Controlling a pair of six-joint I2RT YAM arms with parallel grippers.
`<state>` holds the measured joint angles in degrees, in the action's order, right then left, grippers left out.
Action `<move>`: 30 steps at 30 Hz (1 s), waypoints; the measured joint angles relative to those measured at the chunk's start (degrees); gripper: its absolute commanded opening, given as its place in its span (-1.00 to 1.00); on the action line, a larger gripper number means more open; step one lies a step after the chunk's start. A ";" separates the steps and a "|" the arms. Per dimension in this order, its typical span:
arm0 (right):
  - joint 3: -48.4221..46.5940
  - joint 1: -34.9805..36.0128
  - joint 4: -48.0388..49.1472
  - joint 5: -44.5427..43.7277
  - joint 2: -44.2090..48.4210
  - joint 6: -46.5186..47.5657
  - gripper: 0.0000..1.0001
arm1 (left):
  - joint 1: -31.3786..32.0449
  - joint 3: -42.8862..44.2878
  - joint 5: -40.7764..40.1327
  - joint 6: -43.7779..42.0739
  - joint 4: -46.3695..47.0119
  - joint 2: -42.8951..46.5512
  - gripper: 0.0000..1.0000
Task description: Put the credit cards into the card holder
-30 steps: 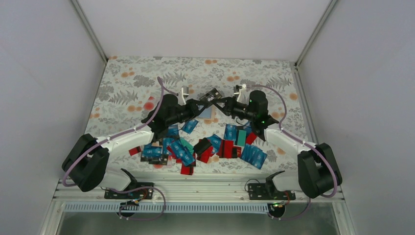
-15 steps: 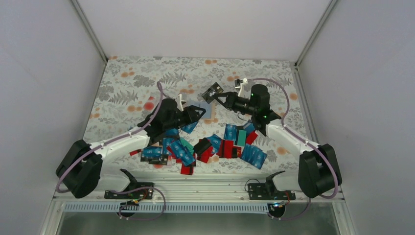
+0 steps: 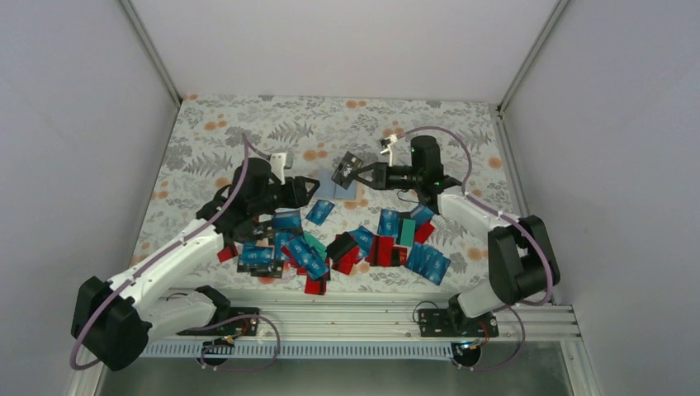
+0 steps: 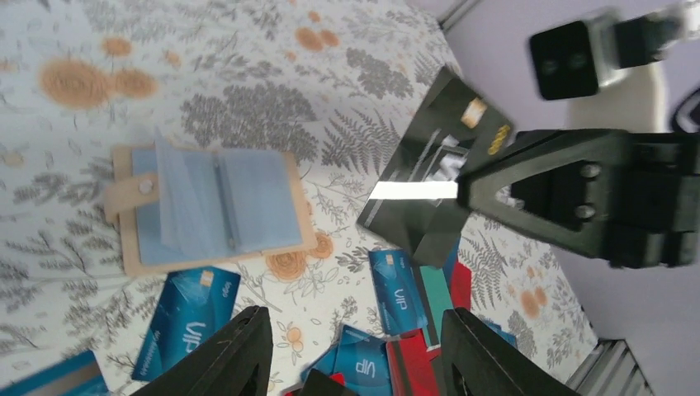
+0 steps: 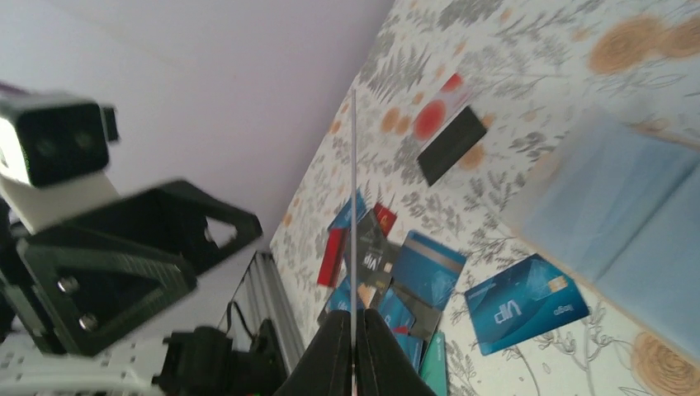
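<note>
left gripper (image 4: 355,320): fingers spread, empty, 9 o'clock of card holder (image 4: 213,212) | right gripper (image 5: 353,320): pinching black card (image 4: 428,188), 1 o'clock of holder | holder open, 12 o'clock of credit cards (image 3: 363,247)

Top camera high behind, looking down, wrist cameras close, sharing card holder (image 4: 248,206)

Card holder (image 4: 216,206): 1. Credit cards (image 3: 322,212): overlapping heap toward the near edge of the table (image 3: 215,132), total not countable. Blue cards (image 3: 388,221) most numerous, at least eight. Red cards (image 3: 384,247): at least four. Teal cards (image 3: 406,229): 2 visible. Black card (image 4: 425,190) raised off table: 1.
</note>
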<state>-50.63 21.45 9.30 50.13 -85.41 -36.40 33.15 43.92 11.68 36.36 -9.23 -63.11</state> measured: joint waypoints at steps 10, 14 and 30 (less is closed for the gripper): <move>-1.38 1.49 -2.89 13.70 -2.08 12.24 -0.91 | -2.29 2.69 11.08 -12.00 -5.16 5.29 -0.19; -1.38 3.50 -2.91 17.25 -0.09 15.34 -0.91 | -2.36 2.97 14.82 -14.86 -6.38 6.71 -0.27; -1.95 8.48 -2.95 22.77 5.77 20.33 -0.91 | -2.51 3.85 25.22 -18.21 -5.86 9.73 -0.62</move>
<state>-52.58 29.93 6.35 72.90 -79.64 -16.08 30.63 47.77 36.91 18.15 -15.09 -53.39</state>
